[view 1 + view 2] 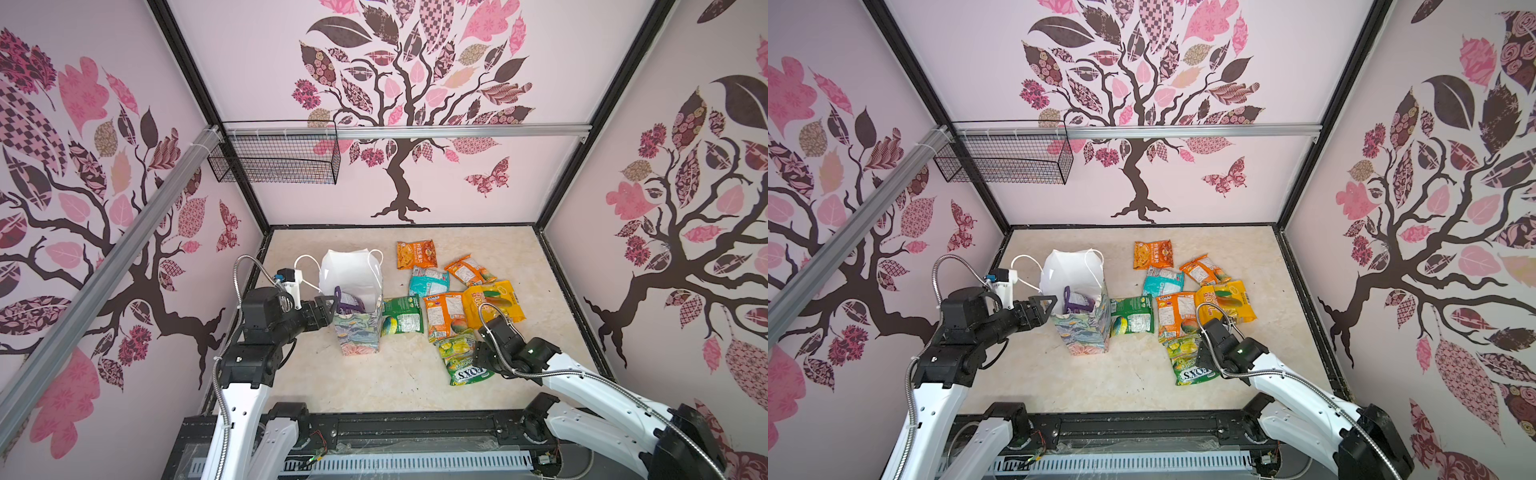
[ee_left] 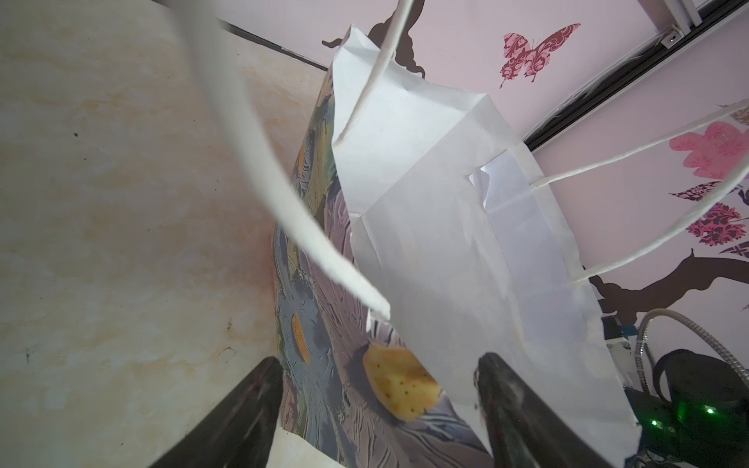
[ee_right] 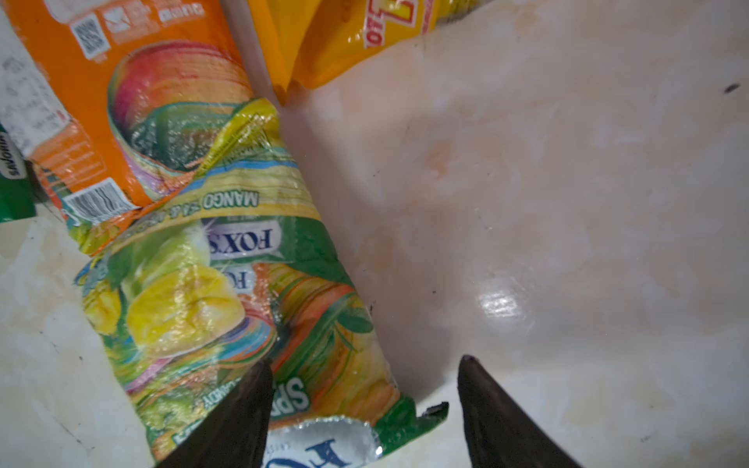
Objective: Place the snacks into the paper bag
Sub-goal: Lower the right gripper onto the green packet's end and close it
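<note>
My left end effector (image 2: 381, 360) stands wide open, gripping nothing, its jaws on either side of the near wall of the tall paper bag (image 1: 359, 332), which has a painterly blue-green print and white cord handles. I judge this steadies its mouth. A purple glossy packet (image 1: 347, 303) sits inside, just beyond. My right end effector (image 3: 364, 361), likewise spread and empty, hovers low over the marbled table (image 3: 567, 202). One jaw overlaps the crinkled yellow-green foil snack packet (image 3: 210, 283), seemingly lining up an edge pinch.

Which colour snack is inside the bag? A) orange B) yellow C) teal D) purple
D: the purple packet shows through the open top of the bag.
</note>
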You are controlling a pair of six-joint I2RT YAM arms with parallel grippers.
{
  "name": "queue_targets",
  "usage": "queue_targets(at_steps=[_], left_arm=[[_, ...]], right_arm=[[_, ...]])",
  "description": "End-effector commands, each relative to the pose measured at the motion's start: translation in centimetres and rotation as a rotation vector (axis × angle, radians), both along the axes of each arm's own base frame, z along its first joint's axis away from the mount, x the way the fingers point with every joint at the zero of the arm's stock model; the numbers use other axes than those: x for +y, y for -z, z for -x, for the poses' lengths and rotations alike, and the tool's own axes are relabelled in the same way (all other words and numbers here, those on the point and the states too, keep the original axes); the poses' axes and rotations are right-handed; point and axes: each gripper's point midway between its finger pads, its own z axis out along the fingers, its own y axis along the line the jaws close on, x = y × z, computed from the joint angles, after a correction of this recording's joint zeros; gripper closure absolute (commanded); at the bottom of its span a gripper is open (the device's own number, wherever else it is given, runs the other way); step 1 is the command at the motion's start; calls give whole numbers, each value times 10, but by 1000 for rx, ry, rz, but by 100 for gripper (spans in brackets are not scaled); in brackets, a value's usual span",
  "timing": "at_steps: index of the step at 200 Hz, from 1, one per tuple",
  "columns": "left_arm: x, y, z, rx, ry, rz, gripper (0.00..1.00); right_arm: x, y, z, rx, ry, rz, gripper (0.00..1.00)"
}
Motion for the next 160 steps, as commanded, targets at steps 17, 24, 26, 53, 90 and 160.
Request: queue_targets(at_steps=[17,24,26,53,90,160], left_arm=[[-3,3,-1,-3,17,0,21],[-3,3,-1,-5,16,1,21],[-3,3,-1,-5,17,1,21],[-3,3,-1,-4,17,0,21],[-2,2,0,-7,15,0,21],[-2,1,0,-15,14,-2,21]], right_arm=[[21,-4,3,16,-41,-117,27],[26,-3,5,28,-55,-146,27],[28,-3,6,33,-60,-155,27],[48,1,19,106,-126,-232,28],[65,-1,27,156,-210,-213,30],[63,-5,32,122,-224,-244,39]])
